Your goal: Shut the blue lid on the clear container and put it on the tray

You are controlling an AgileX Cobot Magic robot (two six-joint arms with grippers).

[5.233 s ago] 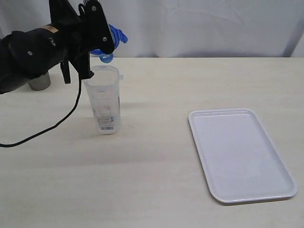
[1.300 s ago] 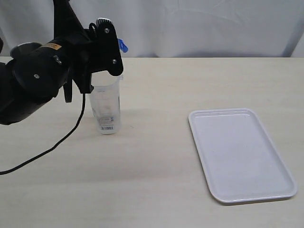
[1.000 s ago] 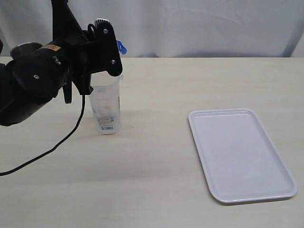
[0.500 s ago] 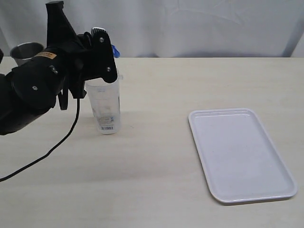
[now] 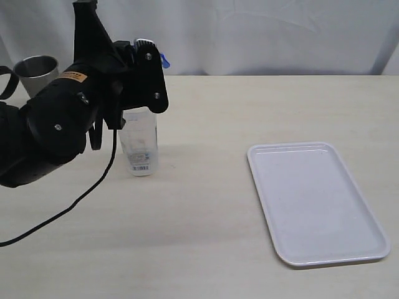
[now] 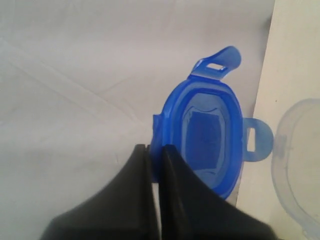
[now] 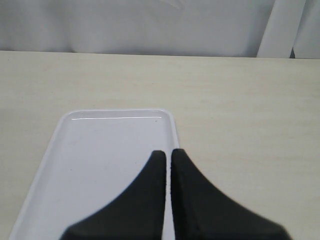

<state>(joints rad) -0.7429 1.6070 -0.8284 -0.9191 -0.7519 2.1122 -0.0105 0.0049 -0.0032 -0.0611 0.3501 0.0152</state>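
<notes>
While the left gripper (image 6: 155, 148) is clamped on the edge of the blue lid (image 6: 210, 135), just beside the clear container (image 5: 141, 148) rim, nothing's capped yet, and the tray (image 5: 324, 252) sits under the closed, empty right gripper (image 7: 165, 152).

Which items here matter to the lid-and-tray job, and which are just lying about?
Part of the job:
- blue lid, pinched in the left hand
- clear container, standing open on the table
- tray, nothing on it

Just lying about:
- steel cup
</notes>
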